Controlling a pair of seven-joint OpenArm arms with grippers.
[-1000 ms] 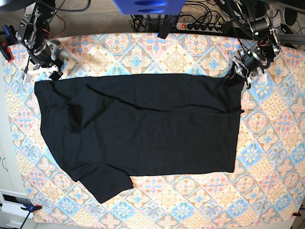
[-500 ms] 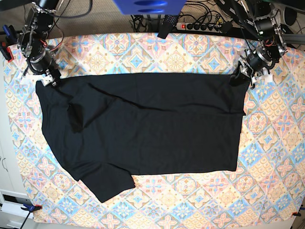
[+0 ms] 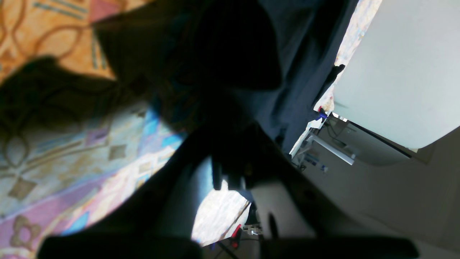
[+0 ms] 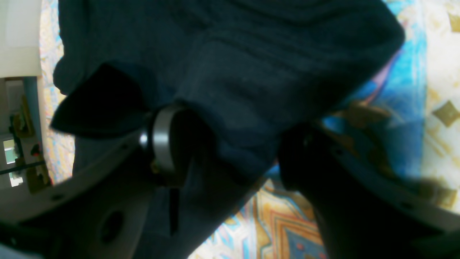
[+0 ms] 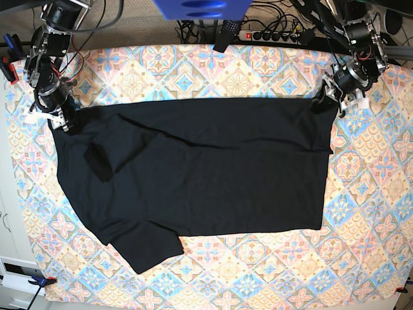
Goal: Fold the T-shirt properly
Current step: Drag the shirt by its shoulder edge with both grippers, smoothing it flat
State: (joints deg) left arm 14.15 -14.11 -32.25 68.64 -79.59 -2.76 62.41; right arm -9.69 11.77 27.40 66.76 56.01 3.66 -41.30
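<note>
I'm starting at the far-left corner of the T-shirt [image 5: 193,174], where my right gripper [image 5: 60,120] sits low on the cloth — on the right wrist camera its jaws stand spread, with a bunched fold of black fabric lying between them, and I can't tell whether either finger actually presses on it. The shirt itself lies spread flat across the patterned tablecloth [image 5: 213,64], body running wide from that corner, one short sleeve poking out toward the near-left, a small fold showing just inside the left edge. Moving across to the shirt's far-right corner, my left gripper [image 5: 328,100] is there — jaws pressed together, pinching the black fabric at that corner. At the near-left corner of the view, a power strip [image 5: 274,35] sits past the tablecloth among cables.
</note>
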